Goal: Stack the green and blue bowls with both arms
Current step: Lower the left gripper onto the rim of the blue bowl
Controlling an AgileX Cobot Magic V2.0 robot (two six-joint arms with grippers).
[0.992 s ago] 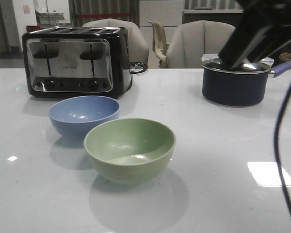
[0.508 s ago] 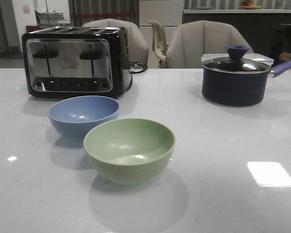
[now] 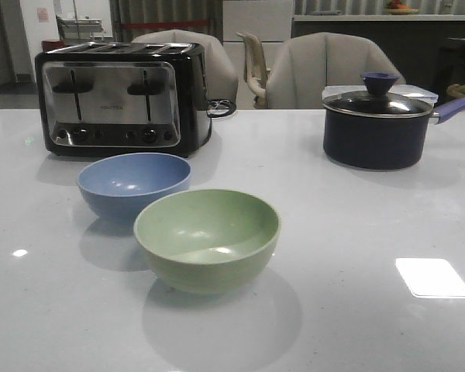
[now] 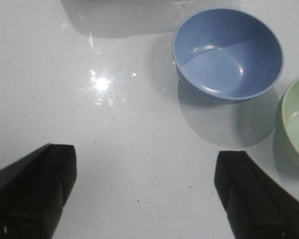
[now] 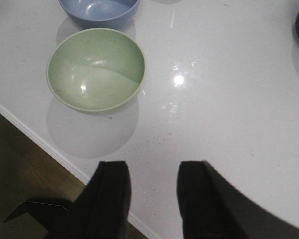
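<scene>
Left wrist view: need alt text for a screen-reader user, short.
Seen from above, an empty blue bowl sits upright on a glossy white table, with the edge of a green bowl beside it, apart from it, at the frame's border. The left pincer is open and holds nothing, its two dark fingers spread wide over bare tabletop, short of both bowls.

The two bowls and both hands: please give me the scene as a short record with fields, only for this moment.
green bowl: upright on the white table, empty, nearest the camera
blue bowl: upright, empty, behind and left of the green one, not stacked
left hand: open wide, above bare table beside the blue bowl, holding nothing
right hand: fingers apart, holding nothing, over the table edge, apart from the green bowl
background: toaster, lidded saucepan
</scene>
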